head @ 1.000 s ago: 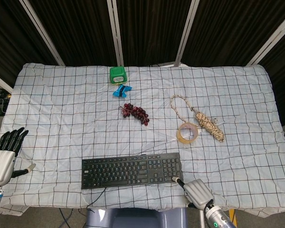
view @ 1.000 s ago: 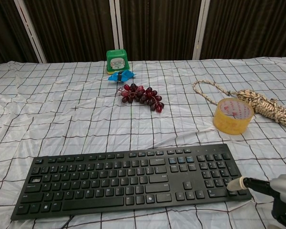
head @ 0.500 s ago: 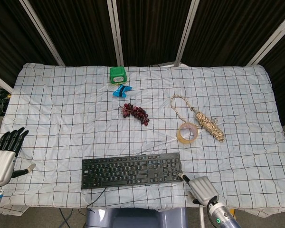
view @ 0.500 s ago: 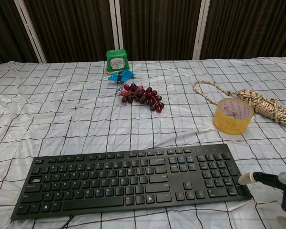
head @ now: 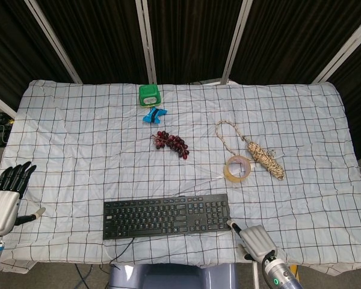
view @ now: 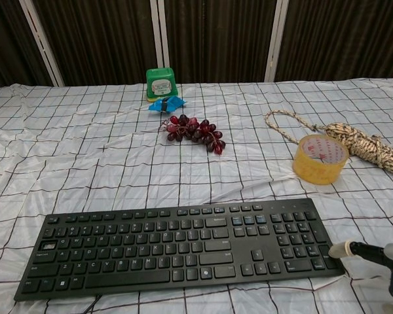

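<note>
Left hand (head: 3, 201): at the far left edge of the worktop (head: 78, 156), off the cloth's near left corner, seen in the head view only; dark fingers (head: 15, 176) held straight and close together pointing away, thumb out to the side, holding nothing, well apart from every item. Worktop: covered by a white cloth with a dark grid, lightly creased. Black keyboard (head: 166, 215): lies flat near the front edge, long side parallel to that edge, cable leaving at its near left. Green container (head: 149, 94): stands at the far centre of the cloth. Blue object (head: 154, 114): just in front of the green container, near it. Bunch of dark red grapes (head: 171, 143): in front of the blue object, toward the middle of the cloth. Roll of yellowish tape (head: 237, 168): lying flat, right of centre, beyond the keyboard's right end. Coiled rope (head: 262, 155): just right of the tape, a loose looped end trailing away toward the far side. Right hand (head: 257, 241): at the front edge, just off the keyboard's near right corner; one pale-tipped digit extended toward that corner, its tip just beside the keyboard's edge, contact not clear; whether the other fingers are curled or spread cannot be told; nothing seen held.
</note>
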`<state>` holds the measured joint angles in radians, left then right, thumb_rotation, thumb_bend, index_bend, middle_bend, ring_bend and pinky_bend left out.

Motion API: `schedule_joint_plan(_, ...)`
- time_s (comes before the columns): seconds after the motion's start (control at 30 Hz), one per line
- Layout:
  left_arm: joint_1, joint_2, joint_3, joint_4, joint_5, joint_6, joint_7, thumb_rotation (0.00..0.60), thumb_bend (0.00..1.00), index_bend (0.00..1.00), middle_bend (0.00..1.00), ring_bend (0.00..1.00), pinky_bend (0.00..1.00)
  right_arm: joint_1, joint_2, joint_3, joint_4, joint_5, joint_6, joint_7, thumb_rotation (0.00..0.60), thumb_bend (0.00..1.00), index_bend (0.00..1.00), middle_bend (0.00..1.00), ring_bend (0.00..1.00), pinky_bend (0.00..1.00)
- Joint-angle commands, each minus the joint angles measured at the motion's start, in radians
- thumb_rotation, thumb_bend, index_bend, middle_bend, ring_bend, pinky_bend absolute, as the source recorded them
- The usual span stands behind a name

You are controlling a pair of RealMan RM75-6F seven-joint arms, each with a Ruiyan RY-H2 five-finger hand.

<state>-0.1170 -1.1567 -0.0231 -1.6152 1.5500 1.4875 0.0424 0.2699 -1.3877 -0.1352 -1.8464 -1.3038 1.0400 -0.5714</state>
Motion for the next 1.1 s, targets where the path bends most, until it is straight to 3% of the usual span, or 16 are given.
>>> schedule_joint_plan(0.03, 0.0, 0.0, 0.0, 0.001, 0.0, 0.0, -0.001, 0.6, 0.09, 0.0, 0.0, 0.0, 0.0, 0.0, -0.004, -0.001, 0.003, 0.004, 0.003, -0.002, 0.6, 0.52, 0.13, 0.89, 0.88, 0.72)
schedule_joint_plan(0.33, 0.0, 0.001, 0.0, 0.0, 0.001, 0.001, -0.001, 0.6, 0.09, 0.0, 0.0, 0.0, 0.0, 0.002, 0.004, 0.019, -0.004, -0.02, 0.046, 0.015, 0.6, 0.52, 0.13, 0.89, 0.88, 0.72)
schedule_joint_plan(0.43, 0.0, 0.001, 0.0, 0.0, 0.0, 0.0, -0.001, 0.6, 0.09, 0.0, 0.0, 0.0, 0.0, 0.007, 0.032, 0.051, -0.03, -0.04, 0.082, 0.034, 0.6, 0.51, 0.13, 0.89, 0.88, 0.72)
schedule_joint_plan(0.53, -0.001, 0.001, 0.0, 0.0, -0.002, -0.003, 0.0, 0.6, 0.09, 0.0, 0.0, 0.0, 0.0, 0.009, 0.073, 0.098, -0.073, -0.065, 0.134, 0.085, 0.6, 0.43, 0.13, 0.89, 0.86, 0.7)
schedule_joint_plan(0.63, -0.001, 0.001, 0.001, -0.001, -0.002, -0.004, 0.001, 0.6, 0.09, 0.0, 0.0, 0.0, 0.0, 0.005, 0.122, 0.131, -0.103, -0.102, 0.186, 0.128, 0.6, 0.34, 0.12, 0.7, 0.65, 0.59)
schedule_joint_plan(0.7, -0.001, 0.0, 0.001, -0.001, 0.0, -0.003, 0.002, 0.6, 0.09, 0.0, 0.0, 0.0, 0.0, 0.002, 0.159, 0.139, -0.12, -0.115, 0.202, 0.159, 0.6, 0.29, 0.1, 0.44, 0.38, 0.48)
schedule_joint_plan(0.73, -0.001, 0.0, 0.001, -0.001, 0.001, -0.003, 0.002, 0.6, 0.09, 0.0, 0.0, 0.0, 0.0, 0.0, 0.173, 0.142, -0.124, -0.121, 0.21, 0.171, 0.6, 0.27, 0.09, 0.35, 0.29, 0.42)
schedule_joint_plan(0.8, 0.0, 0.0, 0.002, -0.001, 0.004, 0.0, 0.003, 0.6, 0.09, 0.0, 0.0, 0.0, 0.0, -0.009, 0.218, 0.135, -0.132, -0.147, 0.223, 0.212, 0.6, 0.24, 0.03, 0.14, 0.08, 0.22)
schedule_joint_plan(0.9, 0.001, -0.002, 0.001, 0.001, 0.01, 0.007, 0.0, 0.6, 0.09, 0.0, 0.0, 0.0, 0.0, -0.039, 0.3, 0.098, -0.109, -0.189, 0.248, 0.251, 0.6, 0.21, 0.0, 0.0, 0.0, 0.04)
schedule_joint_plan(1.1, 0.001, -0.008, 0.005, 0.012, 0.02, 0.011, 0.002, 0.6, 0.09, 0.0, 0.0, 0.0, 0.0, -0.119, 0.338, 0.065, -0.005, -0.261, 0.369, 0.334, 0.6, 0.19, 0.0, 0.0, 0.0, 0.0)
